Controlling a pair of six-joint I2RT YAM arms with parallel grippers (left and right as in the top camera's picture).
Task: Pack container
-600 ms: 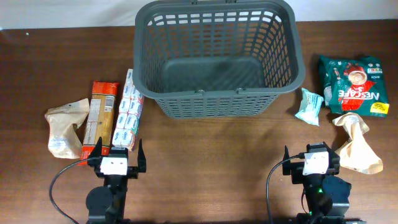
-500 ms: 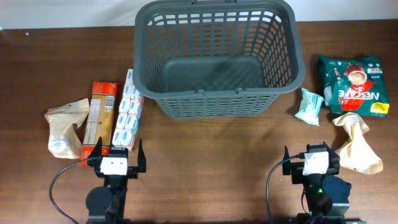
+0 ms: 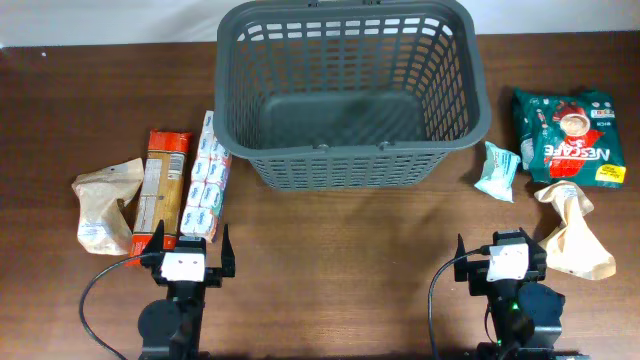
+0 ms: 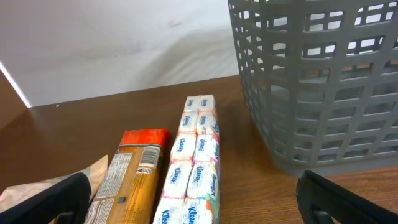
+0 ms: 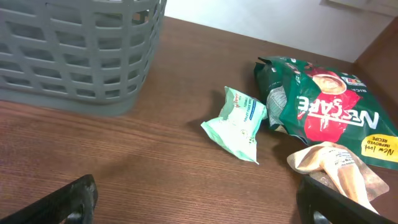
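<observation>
So far nothing is packed: the container [image 3: 350, 165] sits empty at the back edge of the desk [image 3: 330, 265], the packs [image 3: 205, 185] lie beside it, and both jaws hang open and empty.

A robot test bench, lab-like: dark wood-grain tabletop [image 3: 330, 250] against a plain white wall [image 4: 112, 43], a cabled left arm [image 3: 180, 300] and right arm [image 3: 512, 300] at its edge, a Nescafé pouch [image 3: 568, 135] and tissue packs [image 3: 205, 185] laid beside a shopping basket [image 3: 350, 170].
</observation>
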